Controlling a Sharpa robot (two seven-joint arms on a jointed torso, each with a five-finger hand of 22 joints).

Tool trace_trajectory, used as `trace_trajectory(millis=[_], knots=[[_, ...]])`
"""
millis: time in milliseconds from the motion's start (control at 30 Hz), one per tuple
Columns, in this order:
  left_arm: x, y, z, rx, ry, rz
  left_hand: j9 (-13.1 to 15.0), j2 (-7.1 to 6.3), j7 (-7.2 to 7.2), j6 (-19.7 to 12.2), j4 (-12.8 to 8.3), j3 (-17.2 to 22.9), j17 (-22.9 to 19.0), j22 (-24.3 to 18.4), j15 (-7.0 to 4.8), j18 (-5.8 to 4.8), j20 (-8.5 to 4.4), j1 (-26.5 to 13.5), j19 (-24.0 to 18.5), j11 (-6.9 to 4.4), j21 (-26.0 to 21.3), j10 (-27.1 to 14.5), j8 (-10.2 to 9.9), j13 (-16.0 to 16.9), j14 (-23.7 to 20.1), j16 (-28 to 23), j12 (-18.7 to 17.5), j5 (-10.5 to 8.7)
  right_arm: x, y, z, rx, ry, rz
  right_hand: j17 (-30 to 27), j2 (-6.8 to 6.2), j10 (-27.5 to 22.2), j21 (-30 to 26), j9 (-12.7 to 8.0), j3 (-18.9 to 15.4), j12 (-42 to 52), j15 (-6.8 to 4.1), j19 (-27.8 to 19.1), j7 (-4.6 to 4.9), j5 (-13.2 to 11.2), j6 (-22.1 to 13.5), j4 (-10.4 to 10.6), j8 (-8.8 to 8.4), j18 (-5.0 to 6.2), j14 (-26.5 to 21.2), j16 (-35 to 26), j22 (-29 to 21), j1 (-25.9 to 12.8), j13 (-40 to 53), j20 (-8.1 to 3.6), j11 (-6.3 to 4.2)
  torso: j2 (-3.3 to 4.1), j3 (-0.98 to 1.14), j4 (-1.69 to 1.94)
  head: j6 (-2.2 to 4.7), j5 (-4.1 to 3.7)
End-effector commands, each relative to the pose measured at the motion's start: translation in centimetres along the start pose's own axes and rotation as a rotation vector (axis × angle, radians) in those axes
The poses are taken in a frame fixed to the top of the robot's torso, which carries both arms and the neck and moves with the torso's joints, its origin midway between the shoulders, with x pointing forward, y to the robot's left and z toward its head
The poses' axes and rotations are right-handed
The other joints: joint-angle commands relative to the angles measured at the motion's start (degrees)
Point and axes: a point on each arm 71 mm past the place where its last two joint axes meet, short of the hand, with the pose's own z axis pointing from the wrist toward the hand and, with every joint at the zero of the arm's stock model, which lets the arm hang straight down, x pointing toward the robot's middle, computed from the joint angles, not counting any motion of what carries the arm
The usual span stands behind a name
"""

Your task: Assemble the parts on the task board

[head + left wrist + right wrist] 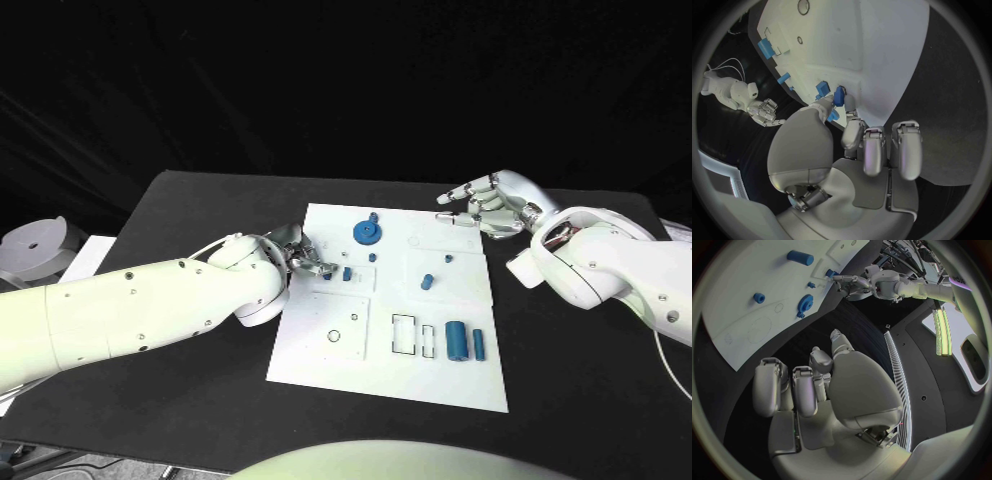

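The task board (378, 375) lies in the middle of the black table (188, 200), a white plate with thin outlines of slots drawn on it, and I can read no writing or label on it. On the board I see a blue gear (369, 233) near its far edge, a thick blue cylinder (456, 341) and a thinner blue bar (479, 344) lying side by side near the right edge, and a small blue peg (428, 282) near the middle. My left hand (300, 254) is at the left edge of the board, and in the left wrist view its thumb and one fingertip (826, 104) pinch a small blue part (839, 95) just above the board surface, while the other fingers are curled loosely behind. Just beside this part, two small blue blocks (822, 89) sit on the board. My right hand (490, 205) rests over the black table just beyond the far right corner of the board, apart from it; its fingers are bent but apart, and it holds nothing. In the right wrist view the fingers (768, 385) hang over the dark table, with the gear (804, 303) near the board's edge ahead of them.
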Motion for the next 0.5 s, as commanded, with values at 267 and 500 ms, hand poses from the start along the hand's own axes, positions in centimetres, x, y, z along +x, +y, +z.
trace_trajectory(millis=[267, 500], knots=[[0.08, 0.31, -0.10, -0.042, 0.014, 0.010, -0.1, 0.43, 0.11, 0.4, 0.4, -1.0, 15.1, 14.7, -0.45, -1.05, -0.31, -0.1, 5.9, -0.15, 0.2, 0.1, 0.3, 0.3, 6.0, 0.2, 0.6, 0.33, 0.06, 0.13, -0.03, -0.013, 0.006, -0.005, 9.2, 0.13, -0.5, -0.3, 0.0, -0.3, 0.0, -0.50, -0.3, -0.02, 0.2, 0.4, -0.1, -0.15, 0.90, 4.5, -0.3, 0.0, -0.3, 0.0, -0.19, 0.07, -0.03, 0.00, 0.02, -0.11, 0.00], [0.11, 0.33, -0.13, -0.040, 0.021, 0.020, -0.2, 0.55, 0.00, 0.4, 0.2, -1.6, 15.1, 14.7, -0.51, -1.06, -0.34, 1.2, 5.9, -0.25, 0.3, 0.1, 0.4, 0.4, 6.0, 0.2, 0.7, 0.39, 0.04, 0.11, -0.04, -0.012, 0.005, -0.005, 9.2, 0.13, -0.5, -0.3, 0.0, -0.3, 0.0, -0.50, -0.3, -0.02, 0.2, 0.4, -0.1, -0.15, 0.90, 4.5, -0.3, 0.0, -0.3, 0.0, -0.19, 0.07, 0.00, 0.02, -0.01, -0.12, 0.01]])
